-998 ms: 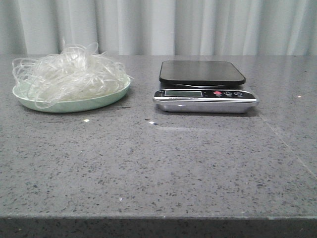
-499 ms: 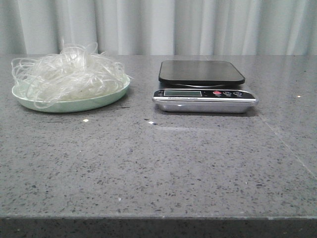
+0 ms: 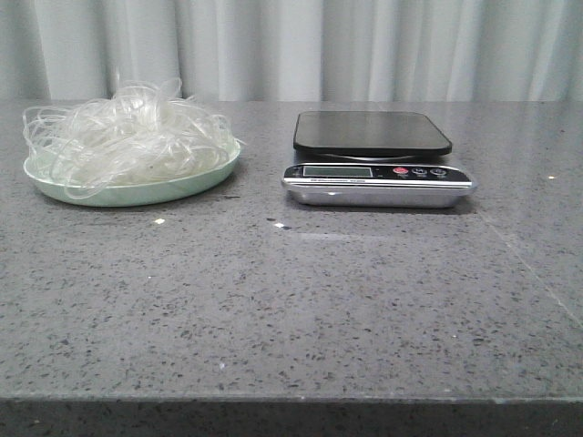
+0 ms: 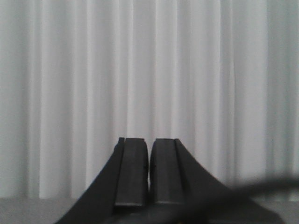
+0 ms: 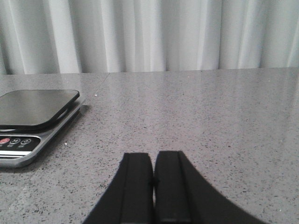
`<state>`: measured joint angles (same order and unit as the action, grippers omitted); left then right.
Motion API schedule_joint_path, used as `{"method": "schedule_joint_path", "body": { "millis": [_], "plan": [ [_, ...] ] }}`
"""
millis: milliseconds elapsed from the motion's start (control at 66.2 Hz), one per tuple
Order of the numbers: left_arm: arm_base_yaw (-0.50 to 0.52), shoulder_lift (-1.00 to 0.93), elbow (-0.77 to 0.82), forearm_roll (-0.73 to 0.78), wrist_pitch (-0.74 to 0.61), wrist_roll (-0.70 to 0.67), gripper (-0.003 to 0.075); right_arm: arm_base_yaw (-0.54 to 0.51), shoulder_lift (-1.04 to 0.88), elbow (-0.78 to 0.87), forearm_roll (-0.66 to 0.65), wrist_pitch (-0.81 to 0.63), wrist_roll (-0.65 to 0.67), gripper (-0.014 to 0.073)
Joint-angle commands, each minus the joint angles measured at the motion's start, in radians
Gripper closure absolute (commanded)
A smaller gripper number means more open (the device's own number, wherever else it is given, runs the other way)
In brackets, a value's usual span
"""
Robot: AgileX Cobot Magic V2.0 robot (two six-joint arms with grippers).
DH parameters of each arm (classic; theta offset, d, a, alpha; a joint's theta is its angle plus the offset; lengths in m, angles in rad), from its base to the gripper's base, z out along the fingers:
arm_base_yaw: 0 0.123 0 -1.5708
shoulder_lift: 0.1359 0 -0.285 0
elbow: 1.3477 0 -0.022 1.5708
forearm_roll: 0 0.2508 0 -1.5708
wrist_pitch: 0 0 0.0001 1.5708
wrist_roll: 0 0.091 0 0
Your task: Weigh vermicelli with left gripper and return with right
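Note:
The vermicelli [image 3: 127, 137] is a fluffy heap of translucent whitish strands on a pale mint-green plate [image 3: 173, 188] at the back left of the grey table. A kitchen scale [image 3: 373, 155] with a bare black platform stands to its right; it also shows in the right wrist view [image 5: 32, 116]. Neither gripper shows in the front view. My left gripper [image 4: 148, 144] is shut and empty, facing the white curtain. My right gripper [image 5: 153, 161] is shut and empty, low over the table to the right of the scale.
A white pleated curtain [image 3: 364, 45] hangs behind the table. The grey speckled tabletop [image 3: 301, 300] stretches to the front edge. The scale's display and buttons [image 3: 378, 172] face the front.

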<state>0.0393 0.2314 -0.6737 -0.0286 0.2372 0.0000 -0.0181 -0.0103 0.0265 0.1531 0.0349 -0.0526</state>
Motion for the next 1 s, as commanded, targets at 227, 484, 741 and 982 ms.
{"method": "schedule_joint_path", "body": {
  "millis": [227,484,741,982],
  "plan": [
    [-0.009,0.085,-0.010,-0.112,0.042,0.000,0.0593,0.002,-0.017,-0.007,-0.001,-0.074,0.001,0.0415],
    [-0.073,0.085,-0.010,-0.070,0.079,0.000,0.0473,0.002,-0.017,-0.007,-0.001,-0.074,0.001,0.0415],
    [-0.089,0.117,-0.014,-0.051,0.113,0.000,0.0174,0.002,-0.017,-0.007,-0.001,-0.074,0.001,0.0415],
    [-0.226,0.379,-0.184,-0.051,0.290,0.077,0.0160,0.002,-0.017,-0.007,-0.001,-0.074,0.001,0.0415]
  ]
}}
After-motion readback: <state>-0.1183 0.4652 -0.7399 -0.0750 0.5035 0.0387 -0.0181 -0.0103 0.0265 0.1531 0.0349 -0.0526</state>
